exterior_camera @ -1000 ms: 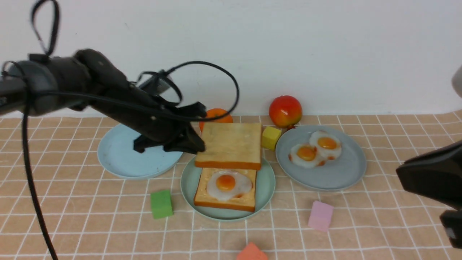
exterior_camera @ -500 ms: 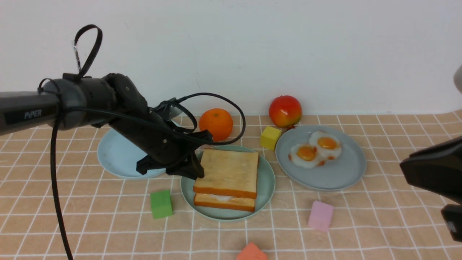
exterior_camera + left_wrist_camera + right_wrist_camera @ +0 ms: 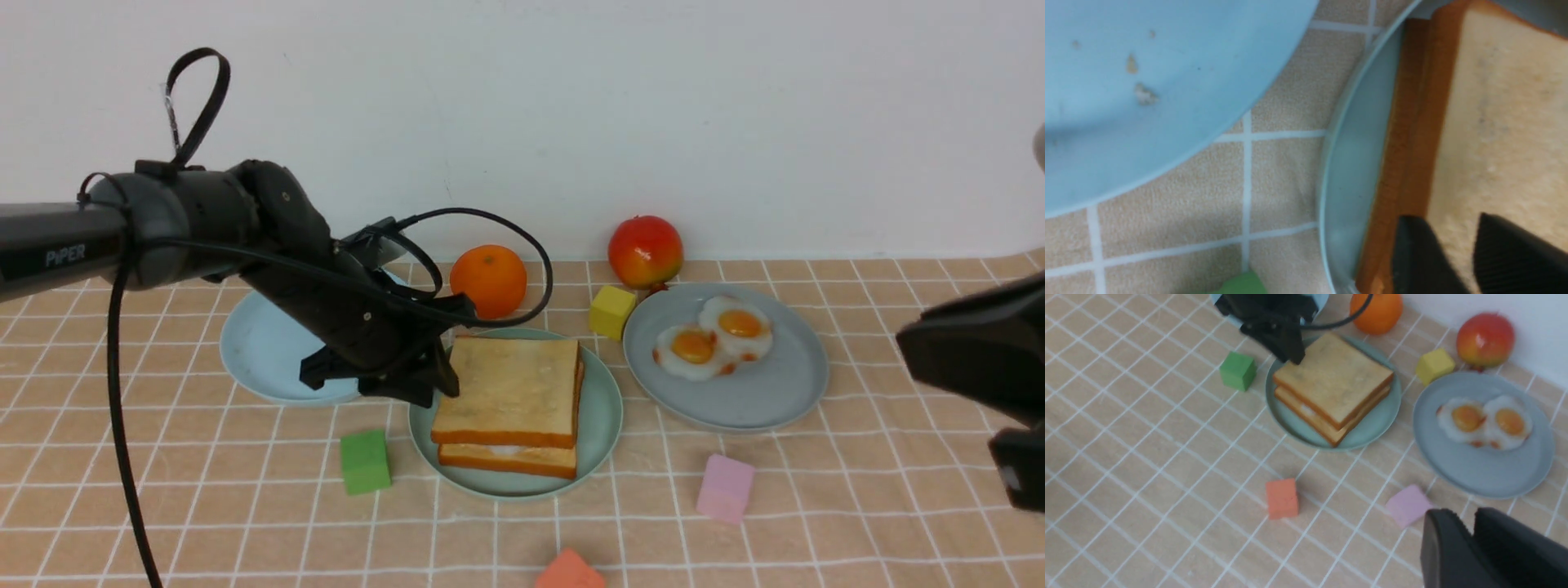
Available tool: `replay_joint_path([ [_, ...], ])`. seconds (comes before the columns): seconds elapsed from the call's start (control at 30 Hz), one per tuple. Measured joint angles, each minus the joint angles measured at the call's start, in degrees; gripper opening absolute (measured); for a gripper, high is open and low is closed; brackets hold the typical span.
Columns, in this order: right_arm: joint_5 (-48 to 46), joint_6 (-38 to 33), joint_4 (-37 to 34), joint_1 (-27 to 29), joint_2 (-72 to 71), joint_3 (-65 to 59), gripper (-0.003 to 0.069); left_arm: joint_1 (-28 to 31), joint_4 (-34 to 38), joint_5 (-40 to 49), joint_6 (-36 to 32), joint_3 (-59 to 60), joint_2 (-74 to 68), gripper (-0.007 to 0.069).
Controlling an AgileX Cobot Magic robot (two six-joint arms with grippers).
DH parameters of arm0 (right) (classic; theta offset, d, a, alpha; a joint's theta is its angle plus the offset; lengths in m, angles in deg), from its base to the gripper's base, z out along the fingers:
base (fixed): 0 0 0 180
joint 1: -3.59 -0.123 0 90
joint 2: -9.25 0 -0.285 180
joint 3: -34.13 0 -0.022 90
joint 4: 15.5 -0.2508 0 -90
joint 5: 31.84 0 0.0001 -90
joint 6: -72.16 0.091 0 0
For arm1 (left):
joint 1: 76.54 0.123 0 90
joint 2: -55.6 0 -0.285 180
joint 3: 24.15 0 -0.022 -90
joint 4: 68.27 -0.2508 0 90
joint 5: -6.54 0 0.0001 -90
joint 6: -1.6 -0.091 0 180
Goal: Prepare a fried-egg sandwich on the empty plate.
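Observation:
The fried-egg sandwich [image 3: 506,384] [image 3: 1333,381] lies on the mint-green plate [image 3: 600,416] [image 3: 1376,424]. It is two toast slices stacked slightly askew. Only a white sliver of the fried egg [image 3: 502,449] shows between them. My left gripper [image 3: 445,384] [image 3: 1447,218] sits at the sandwich's left edge. Its jaws stand apart, one finger over the crust and one over the top slice [image 3: 1502,102], whose surface shows in the gap. My right gripper [image 3: 963,359] [image 3: 1466,516] hangs off to the right, fingers slightly apart and empty.
A grey-blue plate [image 3: 759,400] at the right holds two more fried eggs [image 3: 718,335]. A sky-blue plate [image 3: 261,351] lies under the left arm. An orange [image 3: 488,280], an apple [image 3: 645,249] and yellow [image 3: 612,310], green [image 3: 365,461], pink [image 3: 725,487] and orange-red [image 3: 569,572] cubes surround the plates.
The left arm lowered the top toast slice onto the egg and bottom slice, covering the egg. Its jaws then parted from the slice. The right arm barely moved.

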Motion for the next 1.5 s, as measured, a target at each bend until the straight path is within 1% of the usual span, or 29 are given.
replay_joint_path([
  [0.03,0.6,0.3,0.8,0.0,0.0,0.0,0.013,0.0,-0.1,0.5,0.5,0.0,1.0,0.0315],
  [0.1,1.0,0.8,2.3,0.0,0.0,0.0,0.013,0.0,-0.8,1.4,0.8,0.0,2.4,0.0391],
  [0.23,1.1,1.3,4.0,0.0,0.0,0.0,0.0133,0.0,-3.9,4.0,0.9,-0.1,6.0,0.0477],
  [0.37,1.1,1.6,4.0,0.0,-0.5,0.0,0.0133,0.0,-7.5,5.9,1.0,-0.1,11.2,0.0495],
  [0.53,1.2,4.7,4.0,0.0,-2.7,-0.1,0.0133,0.1,-9.2,7.3,-0.1,-0.1,19.6,0.0478],
  [0.6,3.0,5.7,3.4,0.0,-5.6,-1.8,0.0103,0.1,-10.8,9.9,-0.6,-0.1,25.5,0.0434],
  [0.67,5.0,5.7,3.1,0.0,-8.0,-4.0,0.0057,0.1,-12.2,11.6,-0.3,0.1,29.5,0.0394],
  [0.73,7.2,5.9,2.8,0.0,-12.1,-7.6,-0.0002,0.1,-14.0,13.9,0.3,1.2,35.4,0.0321],
  [0.77,8.0,6.1,2.8,0.0,-14.2,-9.7,-0.001,0.1,-14.7,15.0,0.8,2.2,38.3,0.0282],
  [0.8,8.0,6.1,2.8,0.0,-14.6,-10.1,-0.0011,0.1,-14.8,15.2,0.9,2.2,38.9,0.0282],
  [0.87,9.6,8.0,3.2,0.0,-21.2,-16.1,-0.0015,0.1,-16.2,17.7,3.1,6.9,47.2,0.0164],
  [1.0,9.9,10.2,5.3,0.0,-32.4,-24.0,-0.0015,0.1,-17.3,19.8,6.6,15.6,60.0,0.0021],
  [1.03,9.9,10.3,5.8,0.0,-35.2,-26.0,-0.0015,0.1,-17.3,20.1,7.8,19.2,65.1,-0.0014],
  [1.07,9.8,10.4,6.1,0.0,-38.7,-27.8,-0.0015,0.1,-17.4,20.2,8.8,21.6,68.6,-0.0013],
  [1.1,9.8,10.4,6.5,0.0,-43.7,-29.8,-0.0015,0.1,-17.4,20.4,11.0,25.2,75.0,-0.0013],
  [1.23,9.7,10.5,9.5,0.0,-52.9,-34.3,-0.0015,0.1,-18.2,21.3,18.7,34.7,90.4,-0.0013],
  [1.27,9.5,10.5,11.0,0.0,-54.0,-35.0,-0.0014,0.1,-19.1,22.0,21.4,36.9,95.0,-0.0013],
  [1.37,8.9,10.5,13.2,0.0,-54.0,-36.1,-0.0014,0.1,-20.0,23.4,24.8,40.3,102.9,-0.0013],
  [1.5,10.2,10.5,14.3,0.0,-52.5,-36.2,-0.0013,0.1,-21.1,23.6,26.1,41.5,109.7,-0.0013],
])
